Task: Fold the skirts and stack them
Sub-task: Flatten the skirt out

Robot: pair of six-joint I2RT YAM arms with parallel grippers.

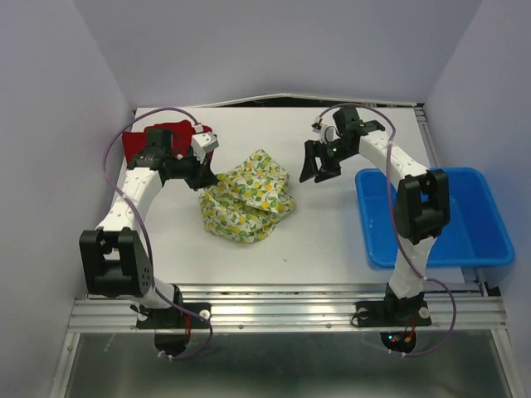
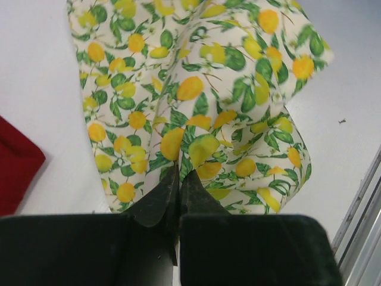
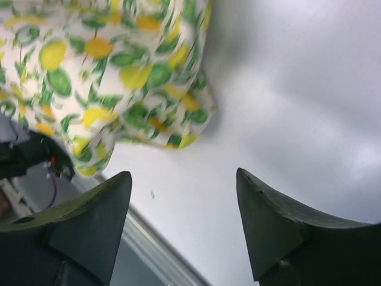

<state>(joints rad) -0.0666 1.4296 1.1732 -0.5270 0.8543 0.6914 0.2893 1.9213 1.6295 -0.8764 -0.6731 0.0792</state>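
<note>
The lemon skirt (image 1: 247, 196) lies crumpled in the middle of the white table. My left gripper (image 1: 207, 177) is shut on its left edge; in the left wrist view the fingertips (image 2: 169, 190) pinch the lemon cloth (image 2: 202, 89). The red skirt (image 1: 156, 135) lies at the back left, behind my left arm, and shows as a red corner (image 2: 15, 173) in the left wrist view. My right gripper (image 1: 319, 172) is open and empty just right of the lemon skirt (image 3: 101, 71), above bare table.
A blue plastic bin (image 1: 473, 217) stands at the right edge of the table beside my right arm. The table's metal front rail (image 1: 282, 311) runs along the near edge.
</note>
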